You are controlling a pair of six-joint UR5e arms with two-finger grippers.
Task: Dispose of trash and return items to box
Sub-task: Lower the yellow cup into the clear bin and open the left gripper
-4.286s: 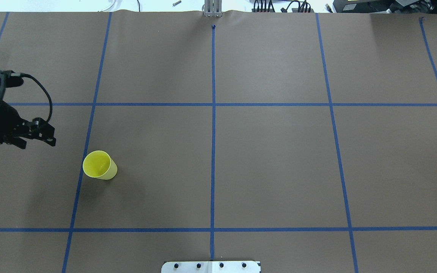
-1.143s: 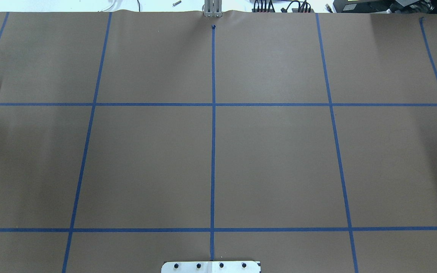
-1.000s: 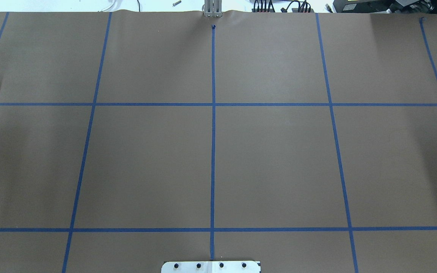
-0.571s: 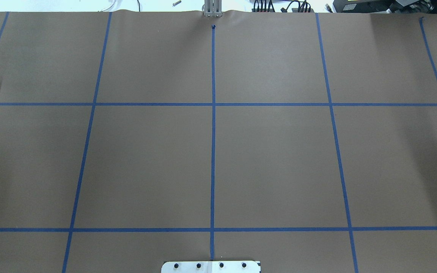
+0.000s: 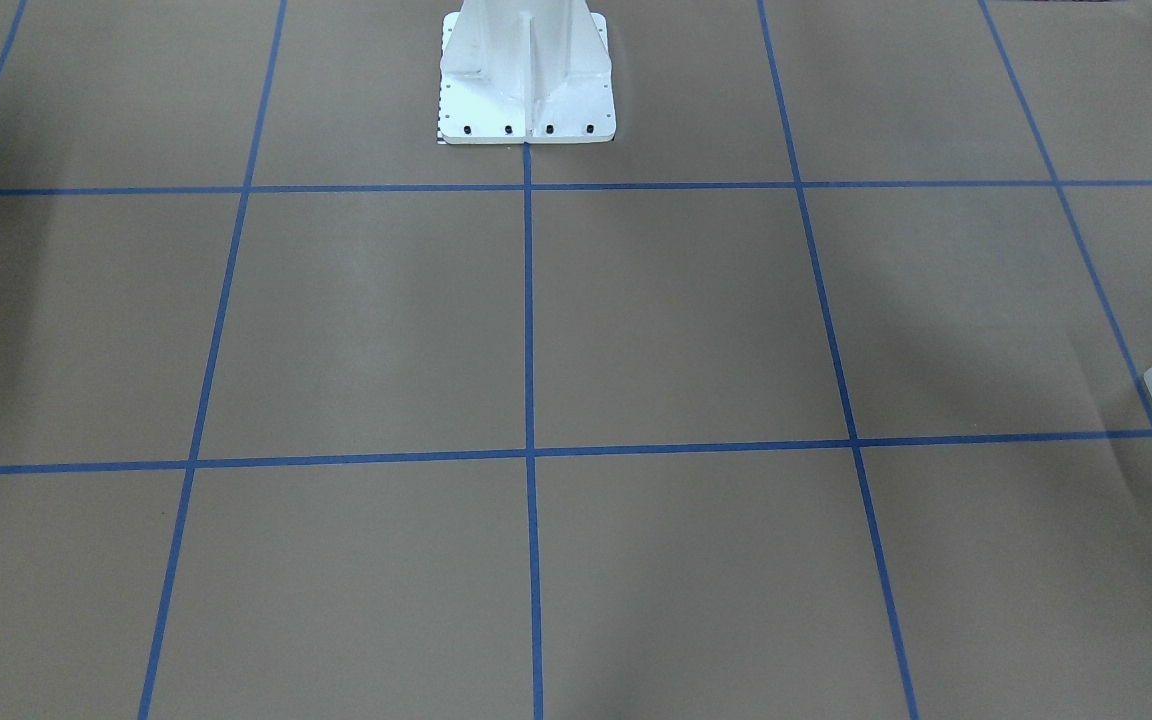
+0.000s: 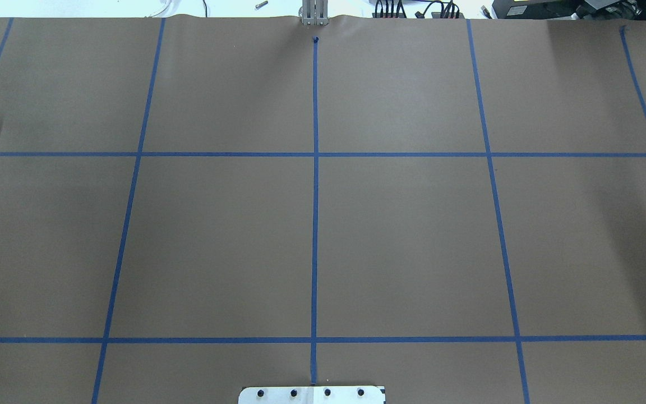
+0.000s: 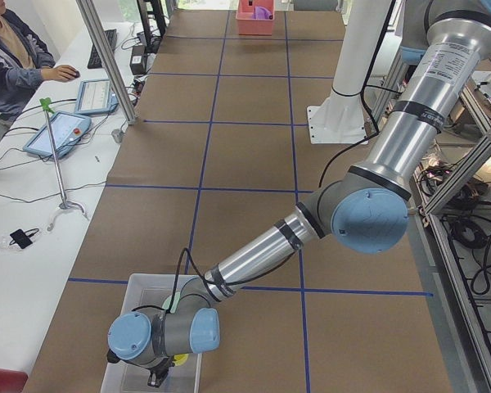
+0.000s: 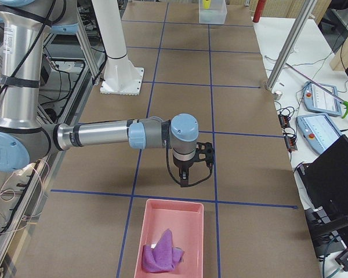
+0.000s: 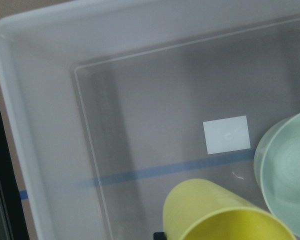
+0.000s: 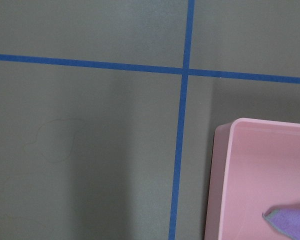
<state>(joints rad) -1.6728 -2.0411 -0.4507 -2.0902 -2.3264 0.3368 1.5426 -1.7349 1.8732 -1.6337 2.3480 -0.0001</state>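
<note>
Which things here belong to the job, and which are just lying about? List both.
Job: box, yellow cup, green cup, pink tray, purple cloth.
Lying about: tablets, robot base.

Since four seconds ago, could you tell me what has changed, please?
The yellow cup left the open table and is now over the box's floor beside a pale green cup; the left arm went with it, out of the overhead view. Table paper and base plate unchanged.
</note>
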